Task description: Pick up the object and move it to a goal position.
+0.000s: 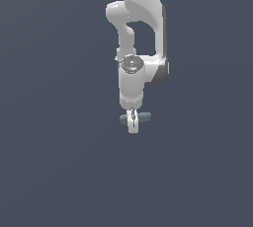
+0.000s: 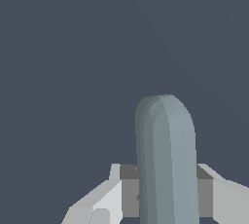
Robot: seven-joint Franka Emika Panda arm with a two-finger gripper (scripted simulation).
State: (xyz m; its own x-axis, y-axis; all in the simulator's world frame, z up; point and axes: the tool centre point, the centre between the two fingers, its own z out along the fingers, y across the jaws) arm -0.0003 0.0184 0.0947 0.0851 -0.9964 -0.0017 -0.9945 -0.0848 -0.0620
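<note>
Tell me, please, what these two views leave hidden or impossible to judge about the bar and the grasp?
- Exterior view: the bar's middle is hidden behind the gripper.
- Wrist view: the bar's near end is cut off by the picture's edge.
- Neither view shows a goal marker.
- Bar's height above any surface: undecidable against the uniform background.

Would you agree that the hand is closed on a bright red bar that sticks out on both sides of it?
Not quite: the bar is grey-teal, not red, as the wrist view shows clearly. The rest holds: the hand is closed on it, and the bar sticks out on both sides.
</note>
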